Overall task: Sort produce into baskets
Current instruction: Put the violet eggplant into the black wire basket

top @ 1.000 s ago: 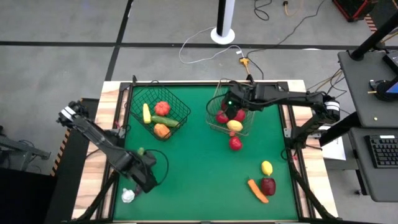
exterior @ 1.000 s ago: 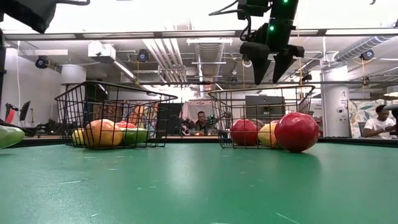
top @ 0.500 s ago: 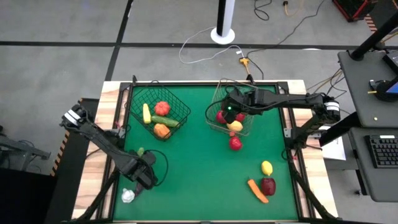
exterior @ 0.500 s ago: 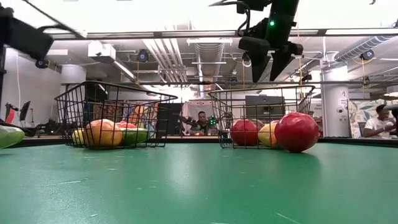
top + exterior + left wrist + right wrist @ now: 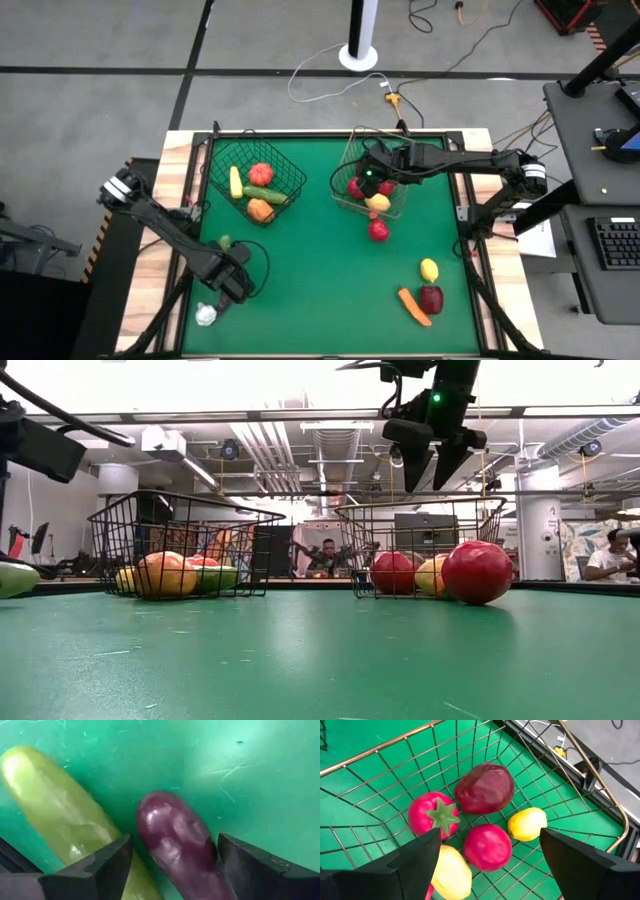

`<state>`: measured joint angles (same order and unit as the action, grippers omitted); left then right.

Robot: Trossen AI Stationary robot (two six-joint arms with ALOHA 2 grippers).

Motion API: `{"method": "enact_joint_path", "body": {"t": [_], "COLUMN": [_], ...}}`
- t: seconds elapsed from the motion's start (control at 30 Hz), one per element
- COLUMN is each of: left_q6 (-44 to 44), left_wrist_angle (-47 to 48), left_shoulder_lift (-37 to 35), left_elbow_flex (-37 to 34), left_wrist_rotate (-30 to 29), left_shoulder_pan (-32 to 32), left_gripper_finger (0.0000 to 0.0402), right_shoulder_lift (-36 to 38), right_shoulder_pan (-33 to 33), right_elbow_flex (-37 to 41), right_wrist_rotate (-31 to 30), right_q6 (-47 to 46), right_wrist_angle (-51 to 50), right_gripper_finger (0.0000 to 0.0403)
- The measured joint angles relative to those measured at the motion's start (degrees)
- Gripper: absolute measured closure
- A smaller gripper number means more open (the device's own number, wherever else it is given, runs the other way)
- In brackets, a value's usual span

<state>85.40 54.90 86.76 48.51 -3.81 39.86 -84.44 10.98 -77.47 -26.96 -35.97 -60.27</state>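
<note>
High view: left gripper point(image 5: 232, 284) sits low at table's point(image 5: 320, 300) 8 o'clock corner, by a green veg point(image 5: 226, 242) and a white item point(image 5: 206, 315). Right gripper point(image 5: 368, 181) hangs over the pale basket point(image 5: 345, 160) at 1 o'clock; dark basket point(image 5: 283, 166) at 11 o'clock holds red, yellow, green, orange produce. Red ball point(image 5: 378, 230) lies just outside pale basket; lemon point(image 5: 429, 269), carrot point(image 5: 414, 307), dark red fruit point(image 5: 431, 298) at 5 o'clock.

Low view: right gripper above pale basket, fingers spread, nothing held.

Left wrist: fingers point(image 5: 100, 865) part-open astride a purple veg point(image 5: 175, 840), green one beside; contact can't be told.

Right wrist: jaws wide, empty, over five fruits in basket
</note>
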Motion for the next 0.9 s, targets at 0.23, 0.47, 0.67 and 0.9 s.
{"method": "enact_joint_path", "body": {"t": [0.23,0.47,0.67,0.9], "left_q6": [-3.0,-5.8,-10.8,-19.1], "left_wrist_angle": [-0.3,-3.0,-4.4,-3.3], "left_shoulder_lift": [2.5,1.6,-1.6,-7.1], "left_elbow_flex": [0.4,0.6,2.7,10.5], "left_wrist_rotate": [-0.2,0.2,1.4,-1.1], "left_shoulder_pan": [0.0,0.0,0.0,0.4], "left_gripper_finger": [0.0162,0.0219,0.0225,0.0225], "right_shoulder_lift": [0.0,0.0,0.0,0.0], "right_shoulder_pan": [0.0,0.0,0.0,0.0], "right_elbow_flex": [0.0,0.0,0.0,0.0], "right_wrist_rotate": [0.0,0.0,0.0,0.0], "right_q6": [0.1,0.2,0.2,0.4], "right_wrist_angle": [0.7,0.8,0.8,0.9], "right_gripper_finger": [0.0078,0.0078,0.0078,0.0078]}}
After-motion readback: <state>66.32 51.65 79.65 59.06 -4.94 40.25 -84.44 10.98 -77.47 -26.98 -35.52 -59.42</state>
